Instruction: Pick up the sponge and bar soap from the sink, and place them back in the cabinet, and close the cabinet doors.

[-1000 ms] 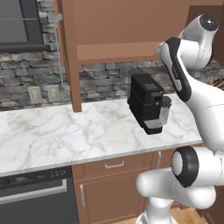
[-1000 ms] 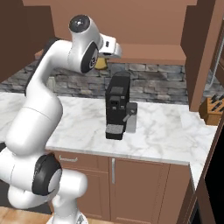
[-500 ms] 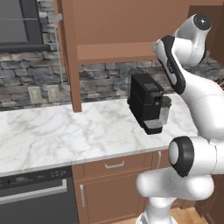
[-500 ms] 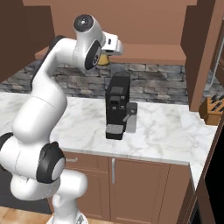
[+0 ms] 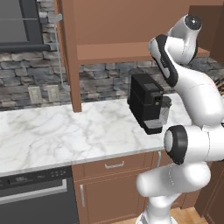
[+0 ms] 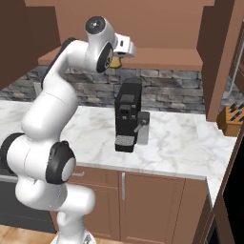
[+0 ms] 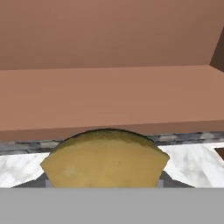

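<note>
Yellow sponge [image 7: 105, 157], one of it, sits clamped between my fingers [image 6: 116, 60], bulging up in a rounded hump right at my fingertips in the hand view; my fingers are closed on it. From the right base view a small yellowish patch of it shows just under my wrist, level with the lower edge of the cabinet [image 6: 157, 59].

One brown wooden cabinet stands open straight ahead of my fingers. Its floor board [image 7: 109, 98] runs across just beyond and above the sponge, and the part of its inside that I can see holds nothing. One cabinet door [image 5: 70, 52] hangs open well off to the left of my fingers, with one slim silver handle [image 5: 60, 48] on it; another brown panel [image 6: 219, 52] stands off to the right.

Below my fingers lies one white marble bench [image 5: 65, 131]. On it, almost directly beneath my fingers, stands one black coffee machine [image 6: 127, 114]. One wooden knife block [image 6: 229, 119] sits far to the right on the bench. Two pale wall outlets [image 5: 43, 92] are set in the grey stone backsplash far to the left. No writing or label is legible anywhere.
</note>
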Available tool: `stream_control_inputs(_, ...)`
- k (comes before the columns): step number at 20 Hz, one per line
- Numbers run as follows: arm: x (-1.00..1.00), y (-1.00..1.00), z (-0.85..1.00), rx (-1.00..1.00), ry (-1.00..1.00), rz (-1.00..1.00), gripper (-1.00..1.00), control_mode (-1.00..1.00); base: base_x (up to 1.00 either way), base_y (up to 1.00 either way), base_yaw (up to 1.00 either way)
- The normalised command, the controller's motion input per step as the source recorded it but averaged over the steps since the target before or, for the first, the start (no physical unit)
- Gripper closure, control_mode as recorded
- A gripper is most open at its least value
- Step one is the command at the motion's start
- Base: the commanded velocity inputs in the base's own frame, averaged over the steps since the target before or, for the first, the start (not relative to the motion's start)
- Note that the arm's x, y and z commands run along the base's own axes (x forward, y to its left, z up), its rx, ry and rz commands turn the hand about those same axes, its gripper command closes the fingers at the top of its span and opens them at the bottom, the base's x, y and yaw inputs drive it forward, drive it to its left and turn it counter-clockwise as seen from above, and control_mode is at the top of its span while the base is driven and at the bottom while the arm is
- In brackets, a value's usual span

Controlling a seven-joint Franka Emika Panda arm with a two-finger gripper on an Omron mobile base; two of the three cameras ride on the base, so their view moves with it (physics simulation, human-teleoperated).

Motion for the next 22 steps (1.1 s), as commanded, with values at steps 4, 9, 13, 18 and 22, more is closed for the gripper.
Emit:
stream_control_inputs(4, 0.45, 0.0, 0.07, 0.0, 0.0, 0.0, 1.0, -1.0, 0.0, 0.0, 0.0)
stream_control_inputs(9, 0.43, 0.0, 0.0, 0.0, 0.0, 0.0, 1.0, -1.0, 0.0, 0.0, 0.0)
stream_control_inputs(13, 0.47, 0.0, 0.0, 0.0, 0.0, 0.0, 1.0, -1.0, 0.0, 0.0, 0.0)
stream_control_inputs(18, 0.41, 0.0, 0.0, 0.0, 0.0, 0.0, 1.0, -1.0, 0.0, 0.0, 0.0)
stream_control_inputs(22, 0.4, 0.0, 0.0, 0.0, 0.0, 0.0, 1.0, -1.0, 0.0, 0.0, 0.0)
